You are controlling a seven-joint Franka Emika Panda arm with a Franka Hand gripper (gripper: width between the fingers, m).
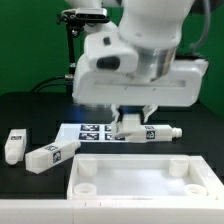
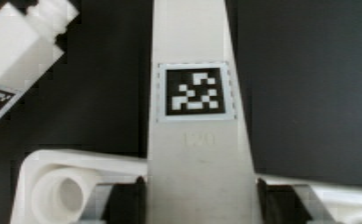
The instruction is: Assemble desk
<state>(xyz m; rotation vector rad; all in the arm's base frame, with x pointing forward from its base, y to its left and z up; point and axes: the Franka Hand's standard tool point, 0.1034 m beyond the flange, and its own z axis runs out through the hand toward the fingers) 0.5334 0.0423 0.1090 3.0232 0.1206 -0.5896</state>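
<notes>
My gripper (image 1: 130, 122) is shut on a white square-section leg block (image 1: 155, 131), which lies level and points along the exterior view's depth, low over the table just behind the desk top. In the wrist view the leg (image 2: 196, 90) runs between my fingers (image 2: 288, 195), its square tag facing the camera. The white tray-like desk top (image 1: 140, 160) lies at the front with its corner sockets facing up. One socket corner (image 2: 62, 188) shows beside the held leg. Two more legs (image 1: 14, 145) (image 1: 52, 153) lie on the black table at the exterior view's left.
The marker board (image 1: 90, 130) lies flat under and behind the held leg. Another loose leg (image 2: 27, 55) lies close beside the held one in the wrist view. A black stand (image 1: 68, 50) rises at the back. The arm's white body hangs over the middle.
</notes>
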